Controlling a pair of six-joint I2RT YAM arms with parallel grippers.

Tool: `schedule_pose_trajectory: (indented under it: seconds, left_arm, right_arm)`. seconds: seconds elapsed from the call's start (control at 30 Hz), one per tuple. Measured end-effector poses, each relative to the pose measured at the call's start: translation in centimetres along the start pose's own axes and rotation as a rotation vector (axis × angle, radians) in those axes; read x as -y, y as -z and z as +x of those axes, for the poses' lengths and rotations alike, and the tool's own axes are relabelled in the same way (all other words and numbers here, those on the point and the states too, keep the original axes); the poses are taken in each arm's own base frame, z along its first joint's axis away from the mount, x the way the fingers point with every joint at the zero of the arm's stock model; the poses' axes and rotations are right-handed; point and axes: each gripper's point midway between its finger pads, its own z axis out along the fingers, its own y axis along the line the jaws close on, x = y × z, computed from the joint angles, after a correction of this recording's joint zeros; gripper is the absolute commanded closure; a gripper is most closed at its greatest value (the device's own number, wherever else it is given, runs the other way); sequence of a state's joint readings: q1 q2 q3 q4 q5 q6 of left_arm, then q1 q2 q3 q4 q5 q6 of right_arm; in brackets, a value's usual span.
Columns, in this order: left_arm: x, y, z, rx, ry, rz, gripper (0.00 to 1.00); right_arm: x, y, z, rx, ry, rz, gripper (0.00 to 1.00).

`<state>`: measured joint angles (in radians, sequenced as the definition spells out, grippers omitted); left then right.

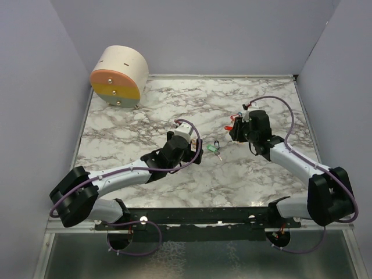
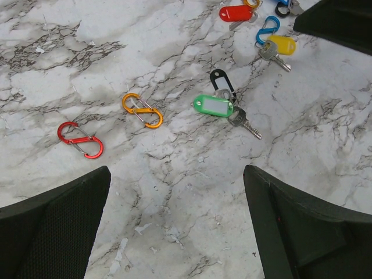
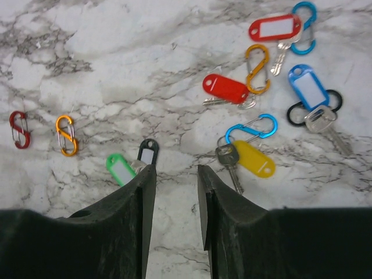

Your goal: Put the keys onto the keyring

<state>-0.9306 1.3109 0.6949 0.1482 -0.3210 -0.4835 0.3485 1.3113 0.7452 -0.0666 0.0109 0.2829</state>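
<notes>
Several keys with plastic tags lie on the marble table (image 1: pixel 133 128). A green-tagged key (image 2: pixel 213 106) and a black-tagged key (image 2: pixel 221 81) lie together ahead of my left gripper (image 2: pixel 177 174), which is open and empty. An orange clip (image 2: pixel 142 110) and a red clip (image 2: pixel 80 140) lie to their left. My right gripper (image 3: pixel 176 174) is open and empty, low over the marble. Its left finger (image 3: pixel 136 197) partly hides the green tag (image 3: pixel 120 168) and black tag (image 3: pixel 147 151). A yellow-tagged key (image 3: pixel 254 158) on a blue clip (image 3: pixel 251 129) lies just right of it.
Further off lie two red-tagged keys (image 3: pixel 225 89), an orange clip (image 3: pixel 257 68), a blue clip (image 3: pixel 306 26), and a blue-tagged key (image 3: pixel 308 87) on a black ring. A round cream drum (image 1: pixel 119 75) stands at the back left corner. Grey walls enclose the table.
</notes>
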Motion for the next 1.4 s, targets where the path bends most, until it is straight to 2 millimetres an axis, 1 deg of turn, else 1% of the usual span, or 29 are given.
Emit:
schedule_pose_trajectory:
  seconds: [0.17,0.23,0.5,0.63,0.77,1.0,1.17,1.4]
  left_arm:
    - [-0.1,-0.1,0.2,-0.006,-0.002,-0.003,0.01]
    - [-0.1,-0.2,0.3,-0.008,-0.003,-0.004,0.01]
    - [-0.2,-0.4,0.6,-0.017,-0.006,-0.008,0.01]
    - [-0.2,-0.4,0.7,-0.018,-0.007,-0.009,0.01]
    - [-0.2,-0.4,0.7,-0.018,-0.007,-0.01,0.01]
    - [-0.3,-0.4,0.6,-0.018,-0.006,-0.011,0.01]
    - [-0.4,-0.5,0.6,-0.016,-0.004,-0.015,0.01]
    - [-0.5,-0.5,0.6,-0.017,-0.003,-0.016,0.01]
  right_arm:
    - [-1.3,-0.6,3.2,-0.089,0.007,-0.083,0.64]
    - [-1.8,-1.0,4.1,-0.119,0.009,-0.109,0.64]
    - [-3.4,-2.3,6.8,-0.202,0.019,-0.178,0.67]
    - [-3.8,-2.7,8.2,-0.242,0.026,-0.19,0.69]
    - [-4.0,-3.0,8.7,-0.255,0.027,-0.194,0.71]
    - [-4.1,-3.3,8.7,-0.252,0.026,-0.194,0.76]
    - [-4.0,-3.5,8.9,-0.256,0.025,-0.193,0.76]
    - [-4.1,-3.7,8.6,-0.246,0.025,-0.196,0.77]
